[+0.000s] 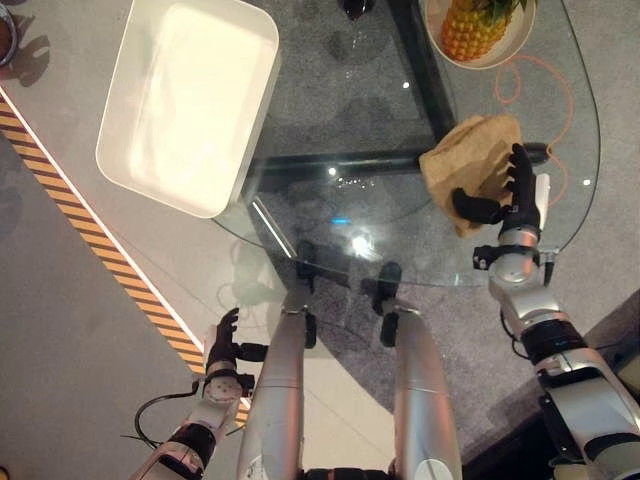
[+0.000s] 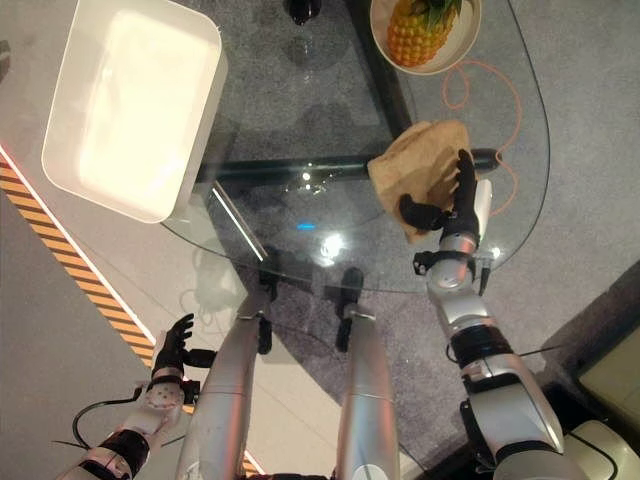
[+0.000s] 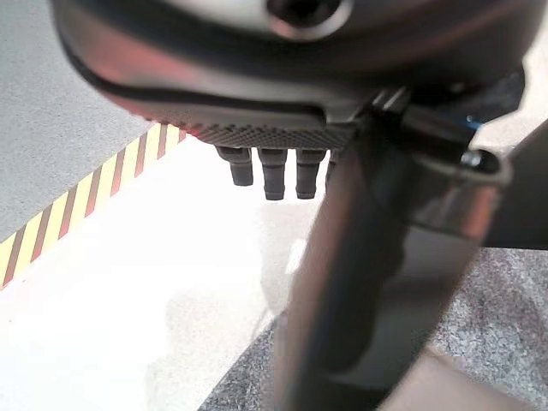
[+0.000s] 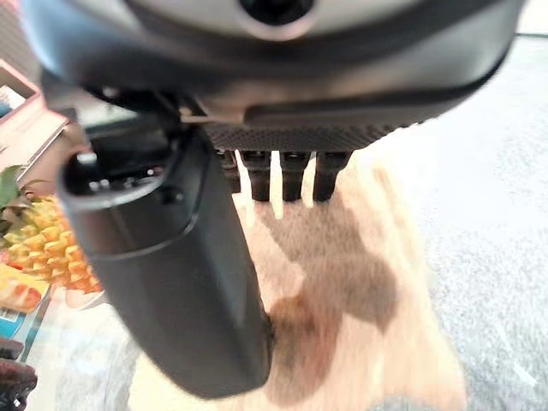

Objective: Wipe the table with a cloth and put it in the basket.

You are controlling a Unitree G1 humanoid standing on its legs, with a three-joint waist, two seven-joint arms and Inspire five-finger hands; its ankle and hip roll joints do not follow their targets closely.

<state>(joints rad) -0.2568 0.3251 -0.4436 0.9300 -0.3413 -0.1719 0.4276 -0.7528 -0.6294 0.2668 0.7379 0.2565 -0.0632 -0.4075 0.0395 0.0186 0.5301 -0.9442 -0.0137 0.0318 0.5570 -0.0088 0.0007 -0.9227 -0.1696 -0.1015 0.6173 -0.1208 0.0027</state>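
A tan cloth [image 1: 465, 155] lies crumpled on the right part of the round glass table [image 1: 400, 240]. My right hand [image 1: 515, 195] stands upright at the cloth's near right side, fingers only starting to curl and thumb spread out to the left, so it is open. The right wrist view shows those fingers [image 4: 282, 175] just above the cloth [image 4: 368, 282]. The white basket [image 1: 113, 100] stands at the table's far left, overhanging the edge, with nothing in it. My left hand [image 1: 222, 345] hangs low beside the table's near left, fingers relaxed and holding nothing.
A bowl [image 1: 520, 40] with a pineapple [image 1: 470, 30] stands at the far right of the table, just beyond the cloth. A dark glass [image 1: 355, 8] stands at the far edge. Yellow-black tape [image 1: 90, 230] runs across the floor on the left.
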